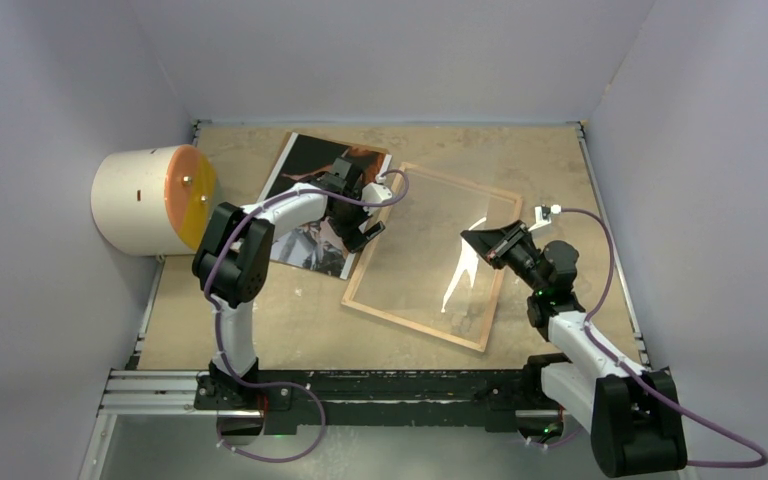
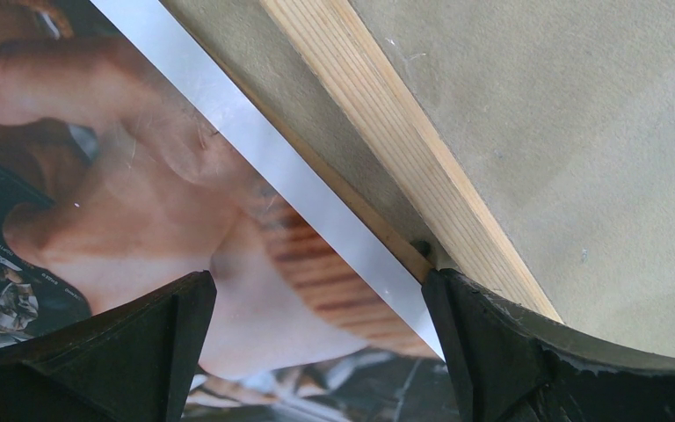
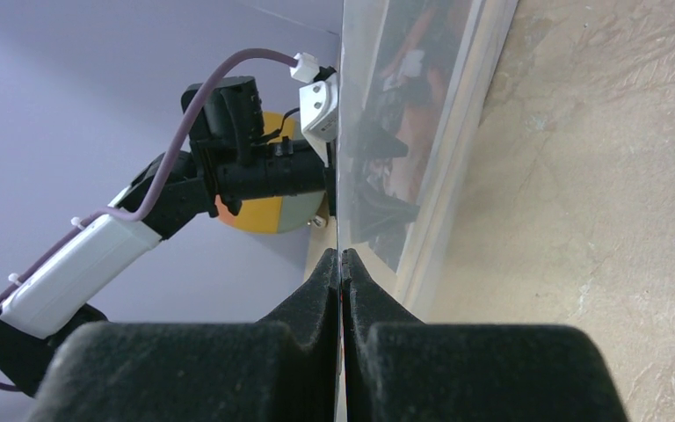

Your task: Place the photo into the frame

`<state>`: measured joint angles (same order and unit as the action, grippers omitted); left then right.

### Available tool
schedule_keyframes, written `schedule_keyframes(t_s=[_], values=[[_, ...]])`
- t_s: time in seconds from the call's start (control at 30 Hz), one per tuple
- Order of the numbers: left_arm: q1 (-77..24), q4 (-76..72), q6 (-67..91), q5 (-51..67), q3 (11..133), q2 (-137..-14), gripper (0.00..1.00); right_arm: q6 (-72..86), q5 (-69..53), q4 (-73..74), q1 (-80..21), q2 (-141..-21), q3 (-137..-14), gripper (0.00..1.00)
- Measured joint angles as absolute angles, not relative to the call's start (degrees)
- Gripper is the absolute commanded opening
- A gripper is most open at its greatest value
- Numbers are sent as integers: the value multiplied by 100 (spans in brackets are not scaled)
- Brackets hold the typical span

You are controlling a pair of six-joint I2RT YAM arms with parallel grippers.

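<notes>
Jaws, right gripper (image 1: 472, 238): pressing together tip to tip, pinching the thin edge of the clear pane (image 3: 387, 176), which is running up out of the fingertips nearly edge-on in the right wrist view. The glass is letting the left gripper's fingers show through and catching a white streak of glare in the top view.

Frame (image 1: 415, 325): lying askew at mid-table, wood-brown side up, its near rail pointing toward the right arm's base. The right gripper is hanging over its right half, inside the rails.

Table (image 1: 260, 330): tan board, showing through the frame's opening.

Jaws, left gripper (image 1: 358, 228): standing wide apart, clamping nothing. They are straddling the frame's left rail and the photo's right edge. In the left wrist view one finger (image 2: 141, 352) is sitting over the print and the other over the rail.

Photo (image 1: 305, 165): lying face up at the far left of the table, dark scene with reddish and grey tones, outside the frame. Its white border is running alongside the left rail, a sliver of table between them farther on, the two meeting beside the right fingertip.

Cylinder (image 1: 150, 200): white, with an orange-yellow end face, lying on its side at the far left edge, apart from the photo.
</notes>
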<state>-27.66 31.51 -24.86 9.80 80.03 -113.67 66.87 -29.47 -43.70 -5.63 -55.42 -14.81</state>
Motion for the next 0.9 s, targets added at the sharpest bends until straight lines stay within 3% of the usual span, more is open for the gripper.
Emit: schedule_keyframes(t_s=[0.9], values=[[-2753,3352,-2523,1009,7985,-11323,100,7461,-2899,-5013,-569,-5894,-1483,0]])
